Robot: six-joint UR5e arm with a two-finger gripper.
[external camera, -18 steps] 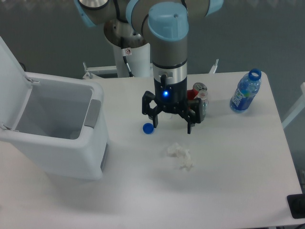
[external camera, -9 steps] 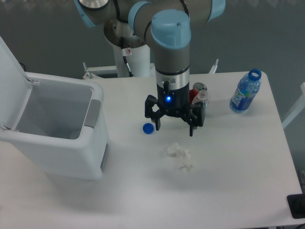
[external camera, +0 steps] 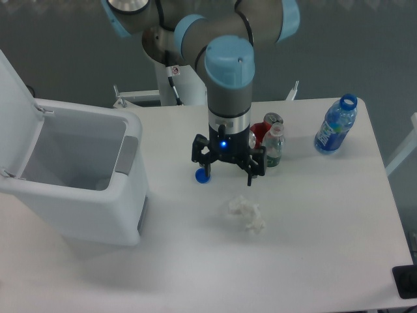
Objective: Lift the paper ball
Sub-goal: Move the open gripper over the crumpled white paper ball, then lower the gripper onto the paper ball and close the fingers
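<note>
The paper ball [external camera: 245, 212] is a lumpy wad of crumpled white paper lying on the white table in front of the arm. My gripper [external camera: 227, 173] hangs open and empty above the table, just behind the paper ball and a little to its left, apart from it. A small round blue bottle cap [external camera: 202, 176] lies beside the gripper's left finger.
A white bin [external camera: 71, 171] with its lid up stands at the left. A red can [external camera: 263, 132] and a small green bottle [external camera: 273, 145] stand just right of the gripper. A blue water bottle [external camera: 335, 124] stands at the far right.
The gripper has shifted left and slightly lower, closer to the blue cap. The paper ball has not moved.
</note>
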